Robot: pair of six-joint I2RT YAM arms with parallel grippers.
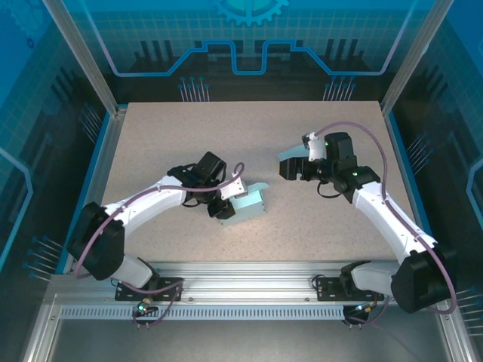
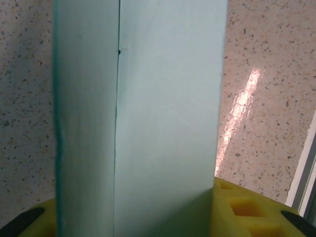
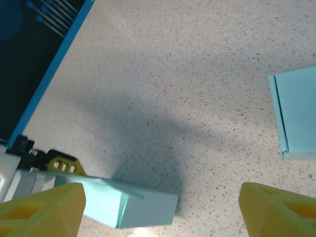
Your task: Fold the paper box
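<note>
A light teal paper box (image 1: pixel 250 204) stands partly folded left of the table's middle. My left gripper (image 1: pixel 223 206) is shut on its near-left end. In the left wrist view the paper box (image 2: pixel 163 108) fills the space between the yellow fingers (image 2: pixel 242 210), its creased panel upright against them. My right gripper (image 1: pixel 291 170) hovers open to the box's far right, nothing between its fingers. From the right wrist view the paper box (image 3: pixel 133 205) lies low left, apart from the open right gripper (image 3: pixel 158 212).
A second closed teal paper box (image 1: pixel 290 157) lies on the speckled table (image 1: pixel 189 136) beside the right gripper; the same closed box (image 3: pixel 296 113) sits at the right wrist view's right edge. Blue rails and clear walls border the table.
</note>
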